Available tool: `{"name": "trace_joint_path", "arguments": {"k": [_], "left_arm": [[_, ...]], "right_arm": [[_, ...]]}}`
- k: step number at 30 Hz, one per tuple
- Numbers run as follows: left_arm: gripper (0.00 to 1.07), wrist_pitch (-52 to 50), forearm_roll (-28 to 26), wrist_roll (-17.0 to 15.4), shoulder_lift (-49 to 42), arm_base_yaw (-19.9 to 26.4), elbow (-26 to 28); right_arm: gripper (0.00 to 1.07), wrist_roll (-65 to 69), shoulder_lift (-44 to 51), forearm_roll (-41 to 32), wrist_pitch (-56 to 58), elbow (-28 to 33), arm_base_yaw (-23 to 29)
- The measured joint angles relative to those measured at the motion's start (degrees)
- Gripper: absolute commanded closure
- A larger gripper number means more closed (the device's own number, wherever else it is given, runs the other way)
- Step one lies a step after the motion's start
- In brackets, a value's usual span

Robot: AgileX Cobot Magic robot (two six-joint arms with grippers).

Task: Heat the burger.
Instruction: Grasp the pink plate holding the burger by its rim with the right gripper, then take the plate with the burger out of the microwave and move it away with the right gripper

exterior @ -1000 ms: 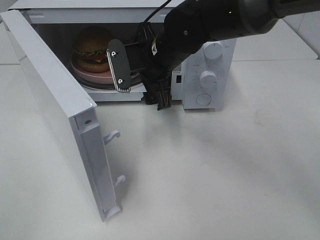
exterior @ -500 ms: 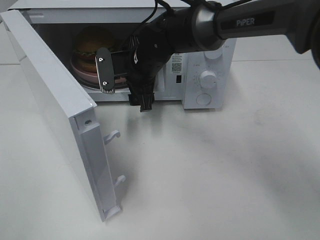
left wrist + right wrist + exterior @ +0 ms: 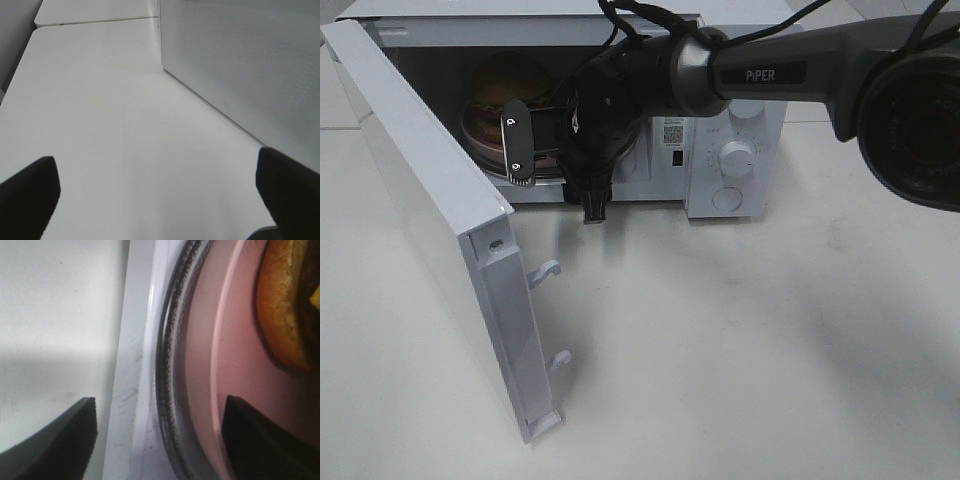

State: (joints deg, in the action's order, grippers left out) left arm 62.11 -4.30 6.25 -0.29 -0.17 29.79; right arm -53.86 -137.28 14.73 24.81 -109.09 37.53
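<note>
The burger [image 3: 505, 85], golden bun over lettuce and tomato, stands on a pink plate [image 3: 480, 141] on the glass turntable inside the open microwave [image 3: 660, 25]. My right gripper [image 3: 555, 170] is open and empty at the front of the oven's opening, just in front of the plate. In the right wrist view its fingers straddle the turntable's rim [image 3: 170, 365] and the plate's edge [image 3: 220, 350], with the burger's bun [image 3: 285, 305] beyond; the gripper [image 3: 162, 440] holds nothing. My left gripper [image 3: 160, 200] is open over bare table and does not show in the exterior view.
The microwave's door [image 3: 430, 220] stands swung open to the front left, its latch hooks [image 3: 545, 270] sticking out. The control panel with knobs [image 3: 735, 155] is right of the opening. A white perforated wall of the microwave [image 3: 250, 65] fills the left wrist view's side.
My right arm has swung left along the microwave's opening, bringing the open gripper closer to the plate. The burger, plate and door have not moved.
</note>
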Motion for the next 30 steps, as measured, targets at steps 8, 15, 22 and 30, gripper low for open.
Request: {"name": "trace_joint_path", "arguments": {"k": [8,15,22,30], "left_arm": [[0.06,0.0,0.0,0.0,0.0,0.0,0.0],[0.06,0.0,0.0,0.0,0.0,0.0,0.0],[0.06,0.0,0.0,0.0,0.0,0.0,0.0],[0.06,0.0,0.0,0.0,0.0,0.0,0.0]], "right_arm": [[1.06,-0.4,-0.2,0.2,-1.8,-0.7,0.0],[1.07,-0.6,0.0,-0.1,0.5,-1.0,0.6],[1.07,-4.4,2.3,-0.3,0.9,2.6,1.1],[1.07,-13.3,7.3,-0.9,-0.8,11.1,1.5]]}}
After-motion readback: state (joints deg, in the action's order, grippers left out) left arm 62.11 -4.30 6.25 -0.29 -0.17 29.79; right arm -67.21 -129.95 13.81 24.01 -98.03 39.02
